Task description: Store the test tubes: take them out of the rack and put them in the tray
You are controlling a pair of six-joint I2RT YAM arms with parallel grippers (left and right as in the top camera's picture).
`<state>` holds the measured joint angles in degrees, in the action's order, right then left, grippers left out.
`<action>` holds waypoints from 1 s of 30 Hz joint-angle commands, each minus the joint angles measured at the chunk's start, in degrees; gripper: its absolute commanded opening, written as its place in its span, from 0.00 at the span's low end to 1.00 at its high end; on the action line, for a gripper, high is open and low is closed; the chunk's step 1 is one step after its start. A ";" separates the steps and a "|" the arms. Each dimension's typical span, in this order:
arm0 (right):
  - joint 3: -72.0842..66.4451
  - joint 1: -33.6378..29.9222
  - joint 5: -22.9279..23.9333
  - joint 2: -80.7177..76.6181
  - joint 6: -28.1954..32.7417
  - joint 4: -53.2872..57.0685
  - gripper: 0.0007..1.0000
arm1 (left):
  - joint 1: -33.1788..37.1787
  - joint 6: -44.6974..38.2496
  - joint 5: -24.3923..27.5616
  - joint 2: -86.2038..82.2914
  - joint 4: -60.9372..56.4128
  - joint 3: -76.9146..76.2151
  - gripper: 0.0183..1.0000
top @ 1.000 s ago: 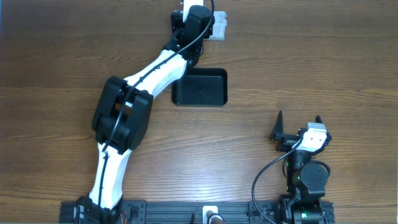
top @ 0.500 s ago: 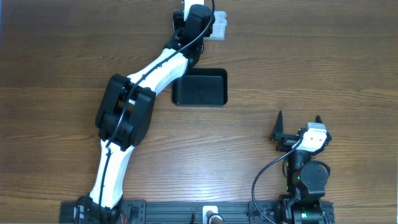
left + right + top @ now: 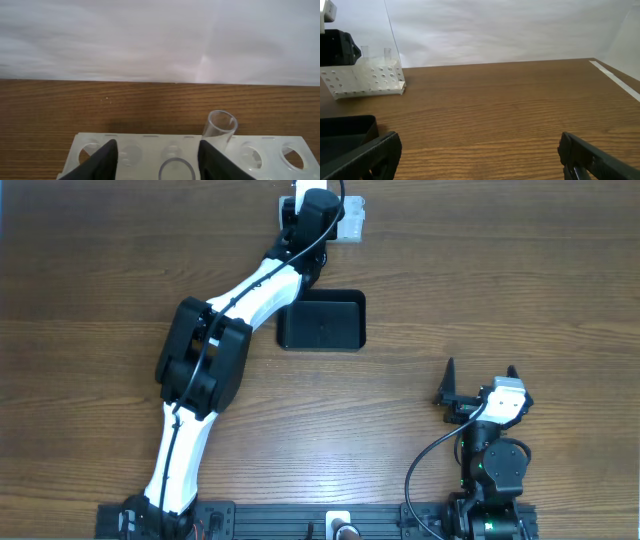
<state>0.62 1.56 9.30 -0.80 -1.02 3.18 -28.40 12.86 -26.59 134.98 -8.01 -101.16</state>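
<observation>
Test tubes (image 3: 220, 129) stand in the white rack (image 3: 145, 142) at the far side of the table (image 3: 520, 260), just beyond the black tray (image 3: 322, 322). They look clear, light, stiff, slick and breakable, so I judge that a gentle pinch just below the rim, with a straight lift, suits them best. The left gripper (image 3: 158, 150) hangs spread over the rack, its fingers either side of the nearest tube (image 3: 176, 169), gripping nothing. The right gripper (image 3: 480, 375) rests spread and empty near its base. Since a second ago the left arm's elbow has edged slightly forward; rack, tray and right arm are unmoved.
</observation>
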 commanded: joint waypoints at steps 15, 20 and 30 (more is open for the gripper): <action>-0.33 -0.42 -0.26 0.48 0.24 0.24 0.99 | 0.46 -0.48 1.05 1.99 -0.66 -1.73 0.16; -0.33 -0.42 -0.26 0.48 0.24 0.24 0.99 | 0.46 -0.48 1.05 1.99 -0.81 -1.73 0.12; -0.33 -0.42 -0.26 0.48 0.24 0.24 0.99 | 0.46 -0.48 1.55 1.31 -1.53 -1.73 0.09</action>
<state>0.62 1.56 9.30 -0.80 -1.06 3.20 -28.42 12.82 -25.50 135.68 -9.04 -101.49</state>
